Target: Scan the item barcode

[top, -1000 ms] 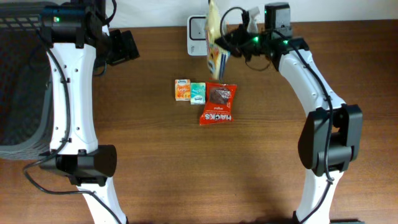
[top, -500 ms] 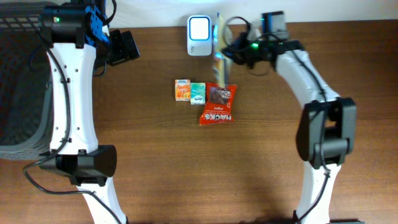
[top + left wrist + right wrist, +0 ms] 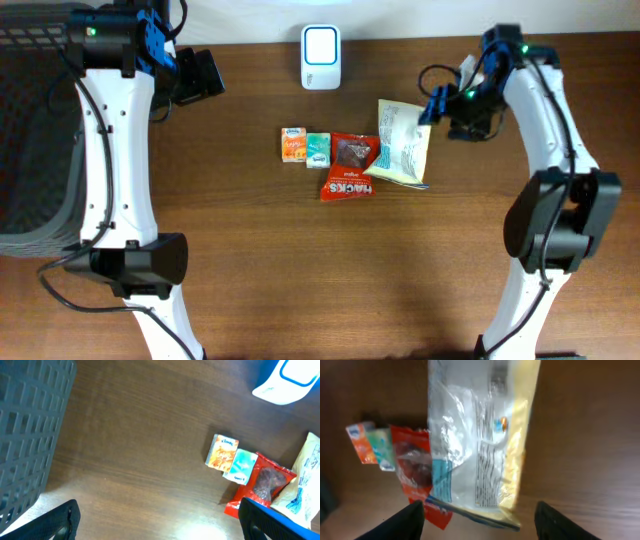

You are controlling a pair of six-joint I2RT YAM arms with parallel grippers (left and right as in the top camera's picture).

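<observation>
- Two white arms come up from the lower edge of the overhead frame, one on each side, and reach towards its top.
- On the left side the arm runs almost straight up. The left gripper [image 3: 200,75] sits at the upper left over bare wood, just beside the basket [image 3: 30,140]. Its fingers [image 3: 50,525] are spread wide with nothing between them.
- On the right side the arm bends at an elbow low in the frame. The right gripper [image 3: 437,108] hangs at the upper right, pointing left, just beside the top corner of the snack bag [image 3: 402,155].
- Its fingers [image 3: 405,520] stand apart; in the right wrist view the bag lies flat on the wood beyond them, pinched by neither.
- That bag rests right of centre, yellow along one side, with its clear printed face up. The print is too blurred to pick out a barcode.
- Its lower left edge overlaps a red packet [image 3: 350,165].
- Left of the red packet, a teal pack [image 3: 318,149] and an orange pack [image 3: 293,145] lie in a row, touching.
- Everything rests on a brown wooden table [image 3: 250,270].
- Farther up, at top centre, stands a white scanner [image 3: 321,44] with a blue-rimmed window, well apart from the bag.
- Dark mesh of the basket fills the left edge, and a white wall [image 3: 260,20] runs along the top.
</observation>
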